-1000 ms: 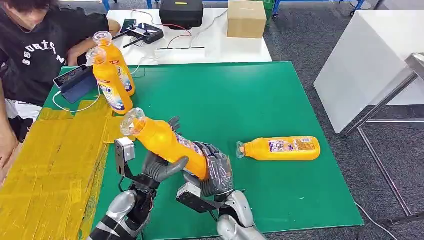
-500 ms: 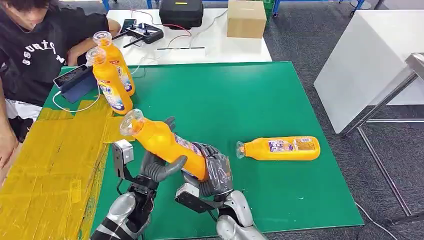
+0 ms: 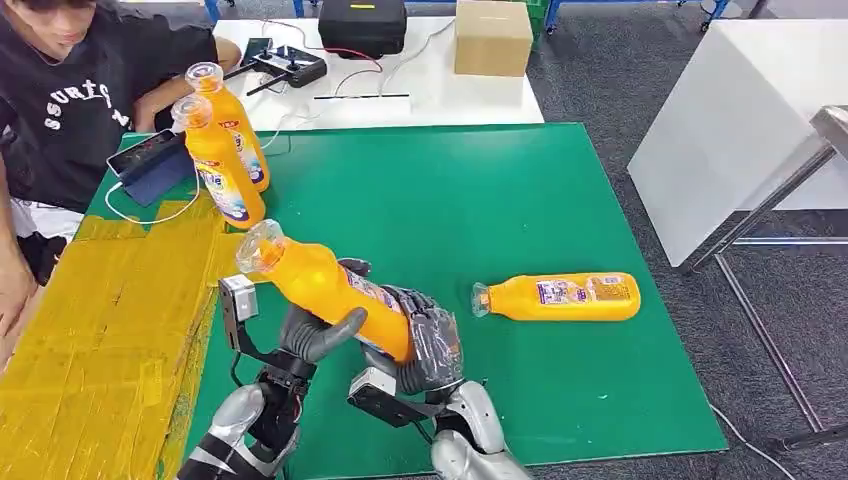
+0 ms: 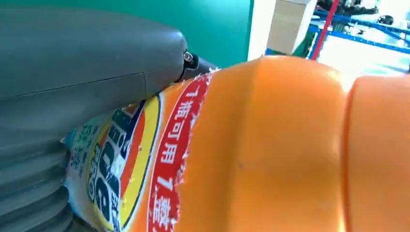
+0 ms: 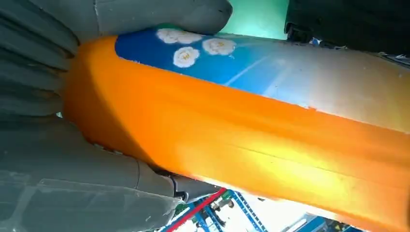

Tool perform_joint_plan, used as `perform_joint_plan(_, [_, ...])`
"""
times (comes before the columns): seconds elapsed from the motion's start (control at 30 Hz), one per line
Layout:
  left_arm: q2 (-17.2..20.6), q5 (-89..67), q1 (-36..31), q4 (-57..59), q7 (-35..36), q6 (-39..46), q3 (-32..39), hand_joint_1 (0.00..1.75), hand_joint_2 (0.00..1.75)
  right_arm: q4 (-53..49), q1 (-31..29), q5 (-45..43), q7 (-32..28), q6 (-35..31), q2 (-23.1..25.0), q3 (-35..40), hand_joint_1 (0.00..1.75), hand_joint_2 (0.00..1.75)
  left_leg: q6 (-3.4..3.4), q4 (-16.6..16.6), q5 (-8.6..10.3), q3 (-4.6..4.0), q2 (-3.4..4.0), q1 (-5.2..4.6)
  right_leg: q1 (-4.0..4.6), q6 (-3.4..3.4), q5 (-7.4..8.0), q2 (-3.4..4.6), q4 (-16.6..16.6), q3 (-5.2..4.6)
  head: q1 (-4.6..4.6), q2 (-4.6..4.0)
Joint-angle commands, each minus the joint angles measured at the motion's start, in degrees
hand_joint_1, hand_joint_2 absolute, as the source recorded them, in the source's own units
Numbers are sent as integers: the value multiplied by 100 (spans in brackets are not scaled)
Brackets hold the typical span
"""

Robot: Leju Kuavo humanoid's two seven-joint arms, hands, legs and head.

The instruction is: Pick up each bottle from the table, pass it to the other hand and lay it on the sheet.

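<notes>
Your green table is carrying the yellow sheet on its left. Both your hands are holding one orange bottle above it: left hand gripping its middle, right hand gripping its base.

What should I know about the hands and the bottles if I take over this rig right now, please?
Left hand and right hand both grip the tilted held bottle above the green mat, mid-handover, cap end toward the yellow sheet.
Done: two bottles stand upright at the sheet's far edge; whether on it is unclear.
Left: release the right hand, lay the held bottle on the sheet, then fetch the lying bottle on the mat to the right.
A person sits beside the sheet.
</notes>
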Motion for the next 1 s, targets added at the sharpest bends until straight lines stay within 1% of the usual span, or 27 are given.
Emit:
perform_joint_plan(0.03, [-2,177,-335,325,55,-82,131,175,175,463,-28,34,-77,54,-135,303,175,175,-12,-3,-3,15,-12,9,9,-7,-5,-16,-6,21,0,0])
perform_joint_plan(0.23, [-13,264,-298,201,25,29,233,175,175,473,-9,9,-77,14,-143,305,175,175,-10,-3,-2,8,-8,8,8,-5,-2,-11,-7,14,0,0])
perform_joint_plan(0.27, [-6,259,-297,180,16,76,248,175,175,467,-3,-11,-83,17,-145,299,159,175,-15,-2,-5,17,-10,12,11,-9,-7,-15,-6,24,0,0])
perform_joint_plan(0.3, [22,82,-319,165,-47,266,241,175,175,380,37,-74,-144,-31,-152,263,86,175,-12,-2,-4,11,-10,10,10,-7,-5,-14,-6,18,0,0])
perform_joint_plan(0.33, [50,-263,-354,160,-166,588,207,175,175,271,89,-137,-199,-69,-169,226,0,175,-10,-2,-2,7,-10,8,8,-6,-3,-13,-5,13,0,2])
perform_joint_plan(0.37, [79,-652,-401,144,-290,924,185,175,175,50,176,-220,-252,-113,-207,169,0,175,-15,-1,-5,14,-14,12,12,-9,-8,-19,-5,22,0,0])
perform_joint_plan(0.4, [76,-660,-406,121,-285,924,205,175,175,-27,192,-218,-252,-88,-240,175,0,175,-11,0,-3,7,-14,10,10,-7,-5,-18,-4,15,0,0])
perform_joint_plan(0.43, [150,-1328,-464,81,-469,1464,199,175,175,-430,334,-452,-363,-71,-295,51,0,175,-16,2,-6,14,-19,13,13,-10,-10,-25,-3,23,-2,0])
perform_joint_plan(0.47, [151,-1350,-468,37,-459,1462,243,175,175,-583,368,-457,-359,-39,-351,43,0,175,-14,2,-4,8,-13,12,12,-8,-6,-18,-3,15,0,0])
perform_joint_plan(0.57, [247,-2468,-546,-58,-653,2301,342,175,175,-1245,572,-664,-471,-27,-455,-144,0,175,-11,5,-3,-3,-11,8,7,-6,-5,-14,3,4,0,0])
perform_joint_plan(0.6, [284,-3028,-569,-95,-630,2635,396,175,175,-1537,651,-830,-540,69,-508,-220,0,175,-14,8,-7,0,-11,9,9,-8,-8,-15,5,7,-2,0])
perform_joint_plan(0.63, [392,-4141,-639,-85,-487,3137,447,175,175,-1944,779,-1057,-611,207,-545,-376,0,175,-12,8,-6,-3,-12,10,9,-6,-7,-16,4,6,2,0])
perform_joint_plan(0.67, [441,-4731,-673,-102,-351,3346,518,175,175,-2222,856,-1189,-624,328,-585,-464,0,175,-23,17,-17,12,-13,17,17,-13,-18,-21,12,21,0,2])
perform_joint_plan(0.7, [437,-4773,-665,-147,-335,3281,606,175,175,-2339,890,-1182,-589,406,-604,-505,0,175,-9,6,-1,-10,-11,6,5,-4,-3,-13,4,-3,2,0])
perform_joint_plan(0.73, [518,-5989,-737,-16,-62,3683,697,175,175,-2532,954,-1326,-622,548,-602,-603,0,175,-14,11,-7,-5,-12,10,9,-8,-9,-16,9,3,0,2])
perform_joint_plan(0.77, [509,-6511,-735,-96,182,3706,785,175,175,-2677,979,-1420,-648,659,-631,-676,0,175,-9,4,-2,-6,-7,5,4,-5,-3,-9,3,0,0,0])
perform_joint_plan(0.9, [501,-6535,-726,-132,179,3643,863,175,175,-2728,987,-1413,-632,716,-636,-719,0,175,-10,4,-3,-3,-3,8,7,-5,-2,-6,1,3,2,0])
perform_joint_plan(0.97, [718,-8480,-880,111,917,3692,839,175,175,-2853,1047,-1648,-773,784,-614,-849,0,175,-16,5,-8,7,-7,11,10,-9,-8,-12,2,14,0,0])
perform_joint_plan(1.0, [989,-9735,-1048,271,1432,3383,838,175,175,-3094,1107,-1849,-811,885,-670,-973,0,175,-10,3,-1,-1,-9,7,6,-6,-3,-12,1,5,2,0])
